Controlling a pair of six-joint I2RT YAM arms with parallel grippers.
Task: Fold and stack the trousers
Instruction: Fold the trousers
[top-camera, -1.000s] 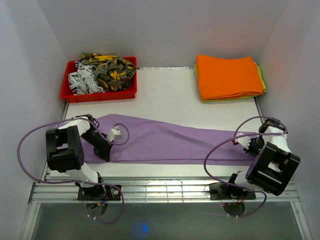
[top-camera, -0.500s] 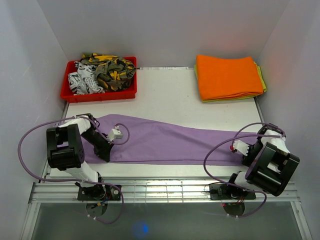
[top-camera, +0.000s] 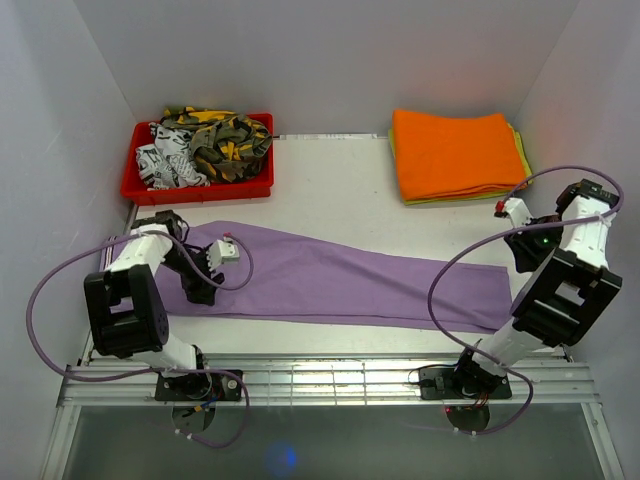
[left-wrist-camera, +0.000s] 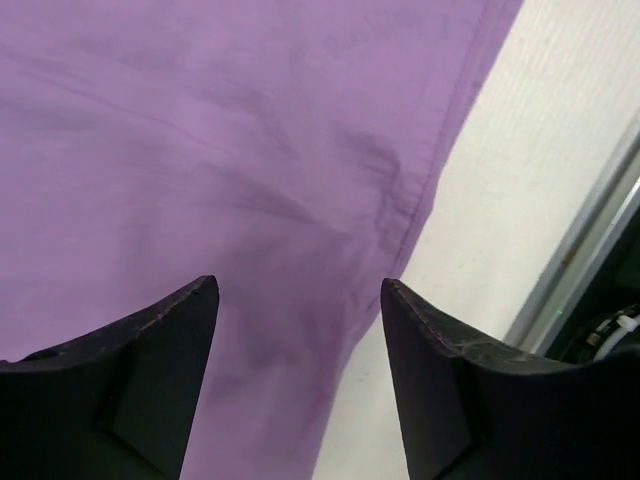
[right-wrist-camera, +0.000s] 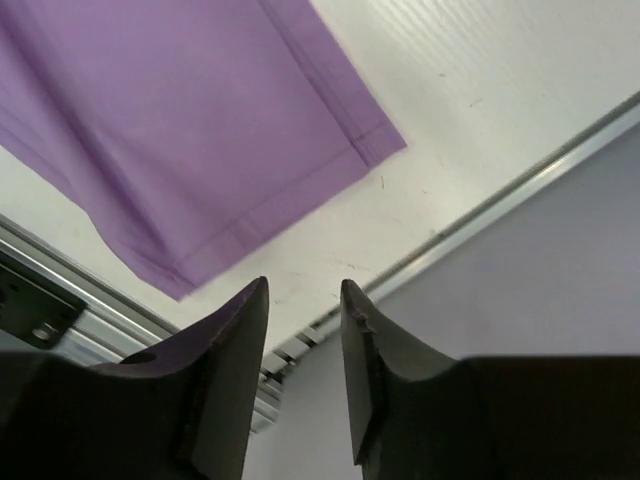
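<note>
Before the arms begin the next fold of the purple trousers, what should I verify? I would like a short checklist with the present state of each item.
1. Left fingers free of cloth: ok. They are apart above the wide end of the trousers, with nothing between them.
2. Right fingers free: ok. They are apart near the hem end and hold nothing.
3. Trousers flat and fully on the table: ok. There are only light creases.
4. Both legs aligned at the hem: cannot tell.
5. Orange cloth stack and red bin clear of the trousers: ok. Both lie apart at the far edge.
</note>
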